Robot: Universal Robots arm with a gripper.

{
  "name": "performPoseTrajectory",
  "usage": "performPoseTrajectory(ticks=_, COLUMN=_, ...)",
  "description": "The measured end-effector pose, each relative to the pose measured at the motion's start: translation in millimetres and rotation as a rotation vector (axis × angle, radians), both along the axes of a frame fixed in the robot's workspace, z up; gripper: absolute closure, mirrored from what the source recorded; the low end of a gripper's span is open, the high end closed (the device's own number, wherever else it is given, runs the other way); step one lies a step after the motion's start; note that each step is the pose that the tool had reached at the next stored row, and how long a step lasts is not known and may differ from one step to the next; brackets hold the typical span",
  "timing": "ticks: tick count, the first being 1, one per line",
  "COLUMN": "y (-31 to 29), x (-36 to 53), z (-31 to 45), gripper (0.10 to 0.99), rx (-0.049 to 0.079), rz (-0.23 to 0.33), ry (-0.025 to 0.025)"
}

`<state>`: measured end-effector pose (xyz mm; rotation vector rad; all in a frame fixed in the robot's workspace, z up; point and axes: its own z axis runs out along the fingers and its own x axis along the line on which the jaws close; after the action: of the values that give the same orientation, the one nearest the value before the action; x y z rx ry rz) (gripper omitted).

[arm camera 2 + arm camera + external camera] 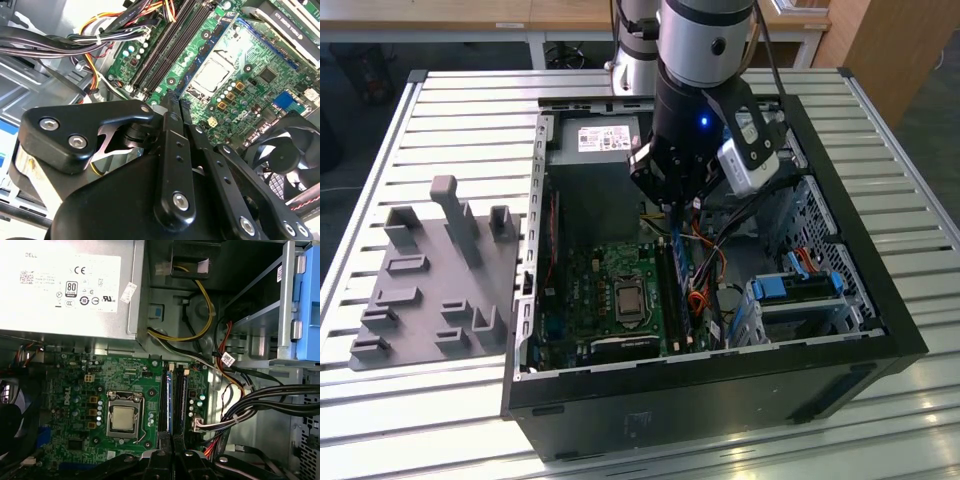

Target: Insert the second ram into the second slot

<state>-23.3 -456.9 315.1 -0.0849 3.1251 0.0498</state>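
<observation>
- second ram: thin blue stick seen edge-on, lying lengthwise along the black memory slots, just beside the CPU socket. In the exterior view it is a blue strip right under the arm's tool.
- Seated fully or just resting in the slot: can't tell.
- gripper: down inside the case, directly over one end of the slot bank. In both wrist views its tip lines up with the stick's line. Clamped on the stick or loose: cannot tell, the contact point is hidden.
- motherboard: green, flat on the case floor, with socket and slots side by side.
- cables: black bundle plus yellow, orange and red wires, on the far side of the slots from the socket.
- fan: black, at the board's edge.
- power supply: grey box with a white label, at one end of the case.
- drive bracket: light blue, in the metal cage toward the exterior view's right.
- case: black tower on its side, panel off, on the slatted metal surface.
- grey fixture tray: on the surface at the exterior view's left, apart from the case.
</observation>
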Motion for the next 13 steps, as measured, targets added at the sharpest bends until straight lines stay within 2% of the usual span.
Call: performPoseTrajectory(ticks=13, y=0.0, x=0.0, z=-7.6, gripper=0.957, rx=0.000, rz=0.000, ry=0.0000)
